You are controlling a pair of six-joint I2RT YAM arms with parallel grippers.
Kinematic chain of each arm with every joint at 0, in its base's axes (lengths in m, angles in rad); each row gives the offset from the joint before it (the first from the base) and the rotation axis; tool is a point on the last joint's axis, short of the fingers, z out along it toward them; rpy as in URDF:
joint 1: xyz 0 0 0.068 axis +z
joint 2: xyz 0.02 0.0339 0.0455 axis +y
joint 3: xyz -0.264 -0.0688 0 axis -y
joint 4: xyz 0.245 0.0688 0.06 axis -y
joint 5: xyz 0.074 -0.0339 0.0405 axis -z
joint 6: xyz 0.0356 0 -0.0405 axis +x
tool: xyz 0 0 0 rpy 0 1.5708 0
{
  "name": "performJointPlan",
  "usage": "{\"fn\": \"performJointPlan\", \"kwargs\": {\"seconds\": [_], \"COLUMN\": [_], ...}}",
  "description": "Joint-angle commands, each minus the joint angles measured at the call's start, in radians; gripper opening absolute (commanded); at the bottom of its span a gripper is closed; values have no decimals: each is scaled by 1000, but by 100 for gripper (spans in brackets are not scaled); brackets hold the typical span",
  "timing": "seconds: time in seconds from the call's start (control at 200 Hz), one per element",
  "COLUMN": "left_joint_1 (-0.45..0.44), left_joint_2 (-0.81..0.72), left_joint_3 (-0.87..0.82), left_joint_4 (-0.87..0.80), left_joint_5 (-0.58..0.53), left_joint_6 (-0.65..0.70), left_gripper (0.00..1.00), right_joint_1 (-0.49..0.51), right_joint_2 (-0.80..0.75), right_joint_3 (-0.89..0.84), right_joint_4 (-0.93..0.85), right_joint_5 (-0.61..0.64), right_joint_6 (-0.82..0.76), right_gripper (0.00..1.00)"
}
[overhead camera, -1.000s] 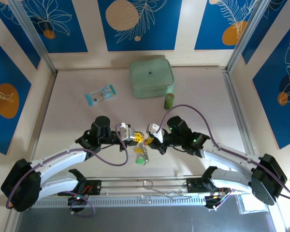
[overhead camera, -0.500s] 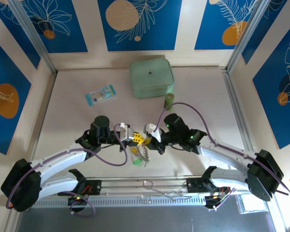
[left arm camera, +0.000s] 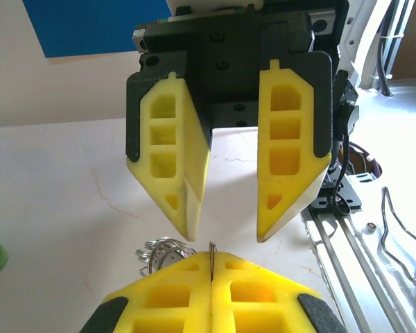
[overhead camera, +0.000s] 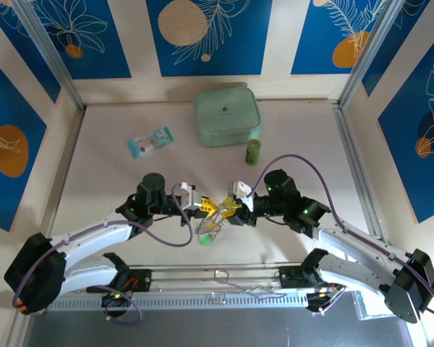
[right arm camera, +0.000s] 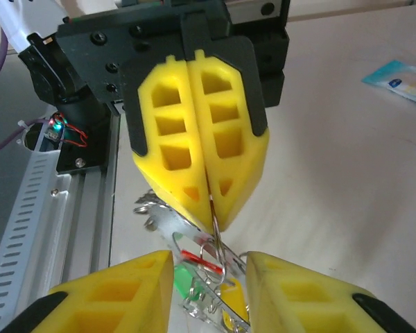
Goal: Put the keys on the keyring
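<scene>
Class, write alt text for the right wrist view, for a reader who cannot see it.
The left gripper, yellow fingers shut, pinches the keyring above the pale table. The keys cluster below it, between the open fingers of the right gripper.

Left gripper (overhead camera: pixel 205 207) and right gripper (overhead camera: pixel 230 211): jaws bright yellow, backed in black. Arms (overhead camera: pixel 94 242): white links, black joints. Cables (overhead camera: pixel 163 242): purple.
Keys (right arm camera: pixel 186 281): heads red, green and yellow.
Keyring (left arm camera: pixel 161 250): silvery metal.
Case (overhead camera: pixel 227 117), upper middle of frame: mint green, small dark logo.
Bottle (overhead camera: pixel 254 151): green.
Packet (overhead camera: pixel 150 142), upper left: light blue and white.
Desk (overhead camera: pixel 101 181): pale cream, faint veining.
Walls (overhead camera: pixel 202 36): blue panels with white leaf outlines and orange and peach discs, cream strips between.
</scene>
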Motion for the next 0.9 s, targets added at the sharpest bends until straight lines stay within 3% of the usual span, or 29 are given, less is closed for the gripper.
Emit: {"fn": "performJointPlan", "kwargs": {"seconds": [0.0,0.135,0.33,0.455,0.5,0.525,0.59,0.655,0.77,0.895], "left_joint_1": [-10,-10,-10,-10,-9,-10,-10,-11,-21,-24], "left_joint_2": [15,15,8,5,-1,-3,-15,-26,-26,-20], "left_joint_3": [-1,-2,-4,-4,-1,5,28,60,136,162], "left_joint_4": [98,102,101,93,76,52,-45,-168,-409,-469], "left_joint_5": [54,52,52,48,32,22,-11,-50,-69,-86], "left_joint_6": [-39,-44,-45,-45,-36,-26,23,86,234,276], "left_gripper": [0,0,0,0,0,0,19,29,24,19], "right_joint_1": [0,9,13,13,13,13,13,16,35,72], "right_joint_2": [18,47,64,62,59,58,59,66,86,124], "right_joint_3": [-14,-4,-10,-2,5,11,34,68,140,218], "right_joint_4": [46,61,59,52,42,32,-14,-78,-198,-301], "right_joint_5": [-49,-54,-21,-4,2,8,22,37,67,126], "right_joint_6": [21,24,20,19,10,3,-24,-58,-121,-184], "right_gripper": [30,21,19,0,0,0,0,0,0,0]}}
